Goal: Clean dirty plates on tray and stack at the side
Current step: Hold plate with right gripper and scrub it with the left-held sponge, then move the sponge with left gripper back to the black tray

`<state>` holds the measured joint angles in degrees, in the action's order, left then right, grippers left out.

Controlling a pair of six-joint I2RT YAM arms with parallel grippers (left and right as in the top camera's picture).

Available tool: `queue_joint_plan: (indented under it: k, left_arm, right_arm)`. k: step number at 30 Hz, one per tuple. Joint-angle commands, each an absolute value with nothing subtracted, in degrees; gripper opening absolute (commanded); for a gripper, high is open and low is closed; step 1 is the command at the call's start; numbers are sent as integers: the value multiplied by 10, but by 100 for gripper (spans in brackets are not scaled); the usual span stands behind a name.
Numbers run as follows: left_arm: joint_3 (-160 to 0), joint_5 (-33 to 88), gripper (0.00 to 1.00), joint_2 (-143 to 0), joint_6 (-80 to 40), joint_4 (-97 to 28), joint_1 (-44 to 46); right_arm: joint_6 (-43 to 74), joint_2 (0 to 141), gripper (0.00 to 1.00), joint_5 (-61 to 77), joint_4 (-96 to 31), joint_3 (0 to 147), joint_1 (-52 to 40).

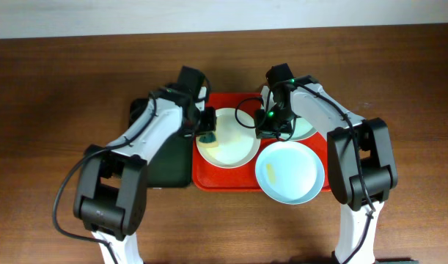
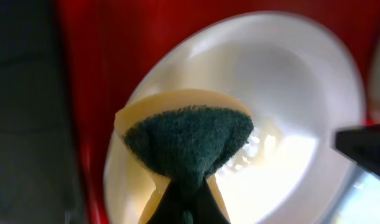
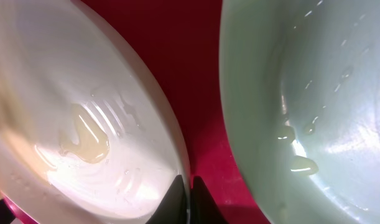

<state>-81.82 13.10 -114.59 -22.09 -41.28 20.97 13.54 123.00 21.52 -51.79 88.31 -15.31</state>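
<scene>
Wooden table [image 1: 55, 88], red tray [image 1: 218, 177], dark green tray [image 1: 169, 165]

The overhead view is bright, evenly lit and sharp, with faint soft shadows on the table [image 1: 48, 88]. Both wrist views are close and blurred at their edges. The sponge [image 2: 190, 140] is fairly crisp, white glare streaks the white plate [image 2: 289, 74], and small glints dot the pale blue-green plate [image 3: 326, 93].
</scene>
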Motion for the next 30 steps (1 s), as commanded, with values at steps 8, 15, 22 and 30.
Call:
queue_joint_plan:
  k: [8, 15, 22, 30]
  left_arm:
    - [-711, 213, 0, -1190, -261, -290, 274]
    - [-777, 388, 0, -1153, -261, -258, 244]
    - [-816, 208, 0, -1047, -217, -389, 167]
    - [-801, -12, 0, -1006, -192, -558, 106]
  right_arm:
    - [140, 1225, 4, 225, -516, 881, -157]
    - [140, 1225, 4, 225, -516, 881, -157]
    - [140, 1225, 4, 238, -515, 881, -157]
    - [145, 1225, 6, 237, -515, 881, -157]
